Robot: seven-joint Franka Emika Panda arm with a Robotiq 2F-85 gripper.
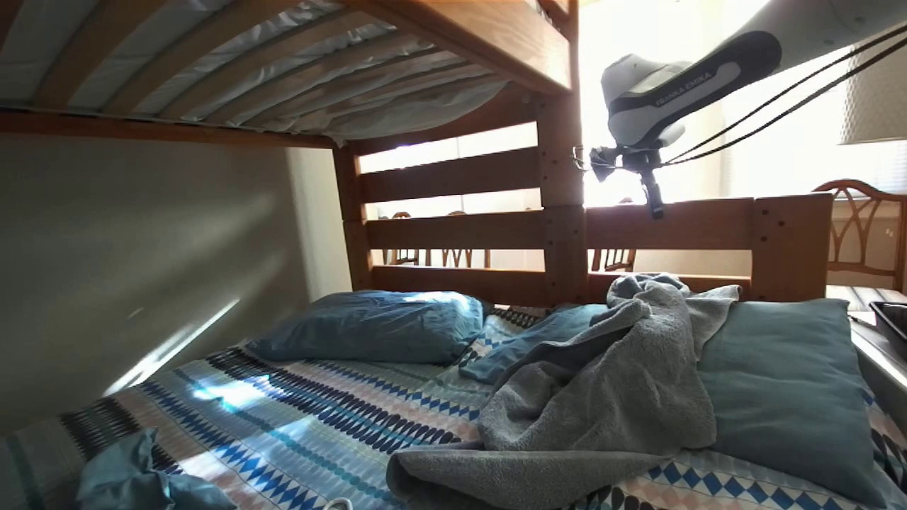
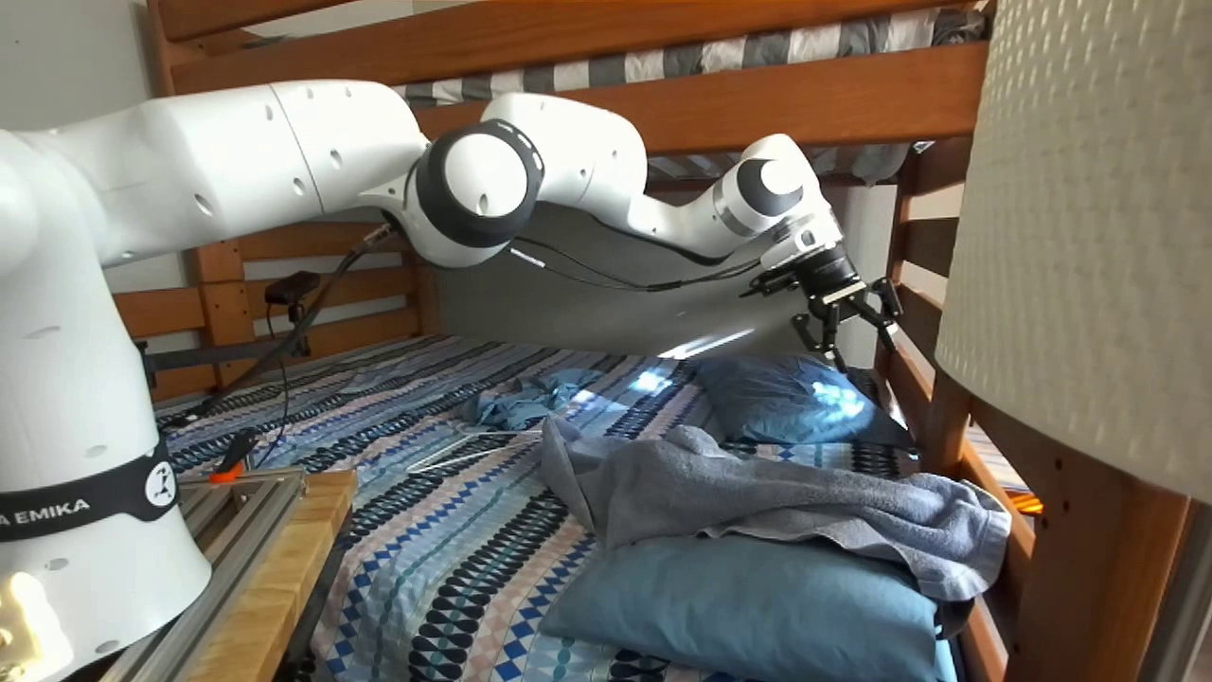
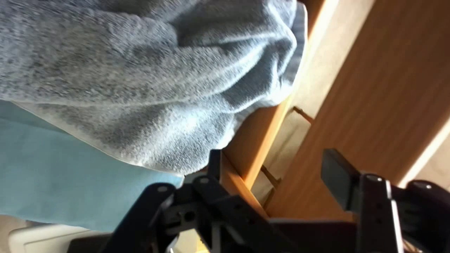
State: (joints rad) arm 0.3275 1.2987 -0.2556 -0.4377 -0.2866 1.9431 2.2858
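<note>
My gripper stands open in the wrist view, its two dark fingers well apart with nothing between them. A grey fleecy blanket lies just past the left finger; whether they touch cannot be told there. In an exterior view the gripper hangs above the blanket, with a gap between. The blanket is rumpled across a blue-green pillow, its far end against the wooden headboard. From another angle, the gripper points downward near the bed's end, and the blanket drapes over the pillow.
A bunk post and rails rise close to the gripper, with the upper bunk's slats overhead. Another blue pillow lies by the wall. Crumpled blue cloth rests on the patterned bed. A lampshade stands in the foreground.
</note>
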